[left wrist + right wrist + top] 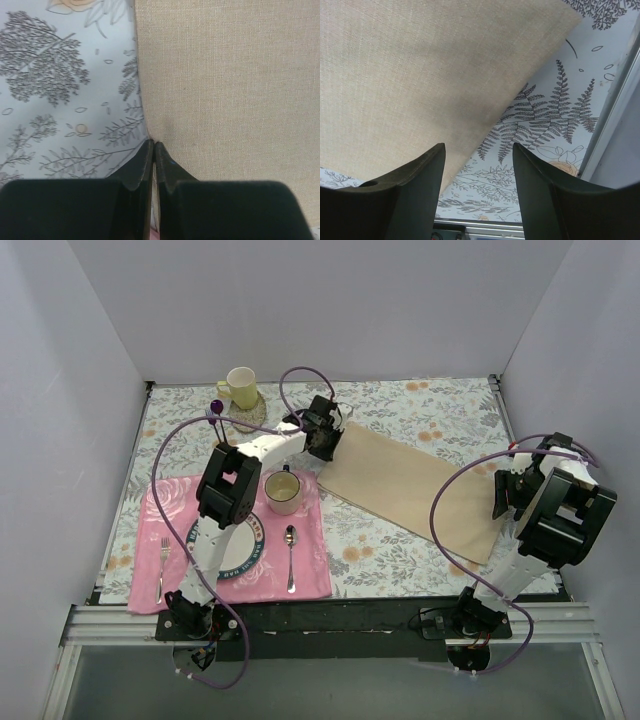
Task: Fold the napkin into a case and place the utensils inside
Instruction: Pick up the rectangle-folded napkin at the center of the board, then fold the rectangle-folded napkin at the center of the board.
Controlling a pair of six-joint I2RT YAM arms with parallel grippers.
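Left hand (153, 146): closest thing in its wrist cam. The black fingers were squeezed nearly together right at the middle of the napkin's (415, 485) left edge, with what looked like a thin bit of cloth nipped between them.
Right hand (478, 150): partly open and holding nothing. It hung just over the napkin's opposite short edge, near the desk's right edge.
Napkin: it lay flat as a long oblong, running diagonally across the grey floral tablecloth (440, 410), right of the pink placemat (312, 575).
Utensils: nowhere near the cloth yet. The spoon (290, 558) sat on the placemat beside the plate (254, 544), and the fork (163, 570) was at the placemat's left side.
Step in hand: probably getting both ends gripped for a fold. No case had been formed yet.
How to do it well: the right hand looked like it needed to drop onto its edge and close on the cloth alone, not the tablecloth under it. Then both ends should lift together so the edges line up and the fold comes out square.
Cloth: plain beige with a visible coarse weave, matte and floppy, with straight hemmed-looking edges. It would likely sag if only one end went up.
Metal: the spoon and fork were small, shiny and thin, so likely slippery to pinch.
Other bits: a pale cup (283, 490) sat on the placemat and a yellow mug (240, 387) stood at the back.
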